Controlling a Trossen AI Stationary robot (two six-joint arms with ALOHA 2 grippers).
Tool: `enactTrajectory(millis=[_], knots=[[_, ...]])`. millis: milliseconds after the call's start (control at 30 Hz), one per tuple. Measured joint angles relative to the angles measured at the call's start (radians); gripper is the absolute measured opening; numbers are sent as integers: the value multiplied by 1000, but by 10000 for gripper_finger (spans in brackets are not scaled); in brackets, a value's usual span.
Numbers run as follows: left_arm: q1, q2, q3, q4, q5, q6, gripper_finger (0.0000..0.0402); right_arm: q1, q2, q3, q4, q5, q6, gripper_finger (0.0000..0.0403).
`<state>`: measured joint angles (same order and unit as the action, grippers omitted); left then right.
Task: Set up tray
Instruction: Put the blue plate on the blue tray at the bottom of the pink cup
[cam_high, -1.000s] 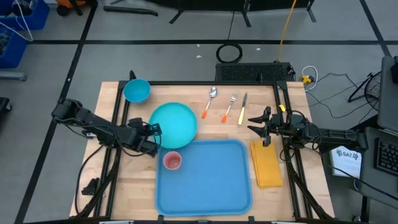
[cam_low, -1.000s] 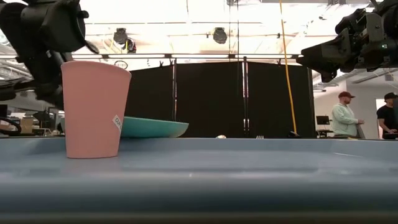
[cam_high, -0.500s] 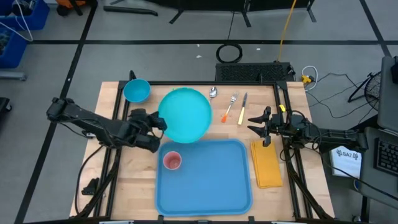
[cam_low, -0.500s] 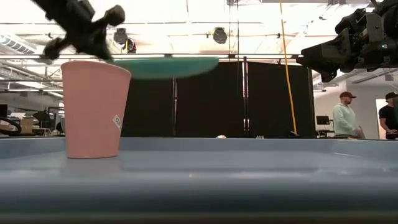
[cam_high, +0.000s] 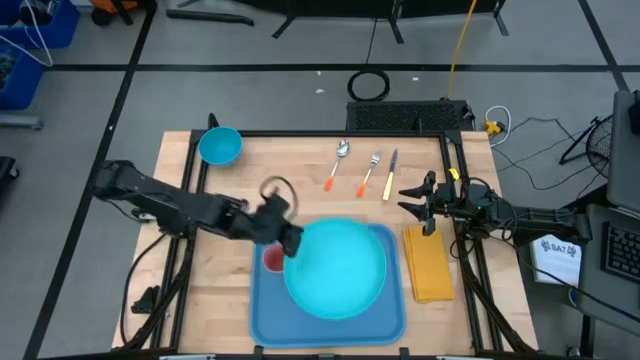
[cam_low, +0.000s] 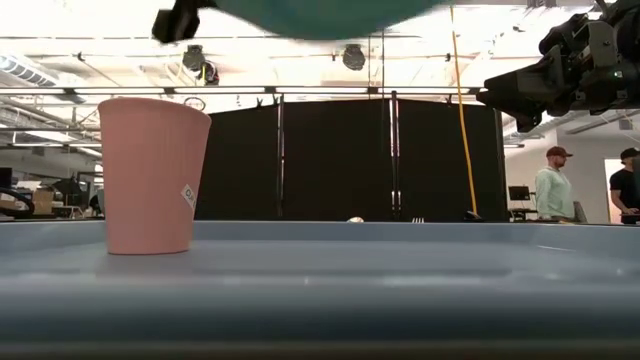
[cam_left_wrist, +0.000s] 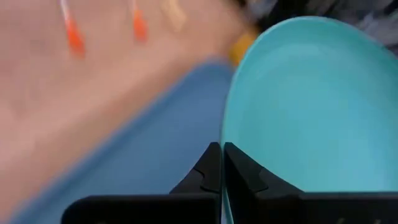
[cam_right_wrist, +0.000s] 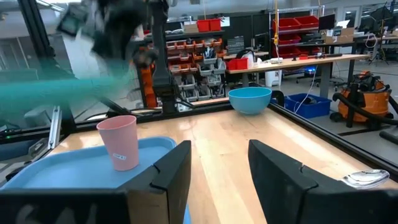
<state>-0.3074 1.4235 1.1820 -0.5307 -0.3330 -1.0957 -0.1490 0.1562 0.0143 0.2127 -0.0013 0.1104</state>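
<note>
A round teal plate (cam_high: 335, 268) hangs over the light-blue tray (cam_high: 266, 308), with my left gripper (cam_high: 293, 243) shut on its rim. In the low view the plate (cam_low: 310, 14) shows at the very top, well above the tray (cam_low: 320, 270). A pink cup (cam_high: 271, 261) stands upright on the tray's far left part, partly hidden under my left gripper. My right gripper (cam_high: 414, 196) waits open at the table's right, above the far end of the yellow napkin (cam_high: 430, 264). My left gripper pinches the plate's rim (cam_left_wrist: 225, 134) between its two shut fingers, on the side of the plate toward the table's left. The fingers come from the left, slanting down. The plate is lifted clear above the tray, its hollow side up.
A blue bowl (cam_high: 220, 146) sits at the far left corner. A spoon (cam_high: 340, 152), a fork (cam_high: 372, 170) and a knife (cam_high: 391, 175) lie in a row on the wood beyond the tray. People stand in the room behind (cam_low: 555, 185).
My left gripper has lifted the plate off the wood beyond the tray's far left corner, first rising, then swinging toward the near and right edges over the tray. Its wrist has rolled on the way. The plate now hangs clear above the tray; the cup has stayed put.
</note>
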Motion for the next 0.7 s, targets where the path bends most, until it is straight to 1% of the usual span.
enactTrajectory(millis=[100,167,267,367,533,700], knots=[[-8,92,0,20,120,-61,4,0,0,0,0,0,0,153],[-18,141,0,85,176,-72,4,0,0,0,2,0,1,153],[-36,201,1,145,226,-86,4,0,0,0,9,0,1,153],[-42,242,2,124,276,-106,4,0,0,0,18,0,17,153],[-40,282,2,85,330,-146,4,0,0,0,33,-2,38,153],[-42,285,2,60,326,-165,4,0,0,0,42,-2,36,153]])
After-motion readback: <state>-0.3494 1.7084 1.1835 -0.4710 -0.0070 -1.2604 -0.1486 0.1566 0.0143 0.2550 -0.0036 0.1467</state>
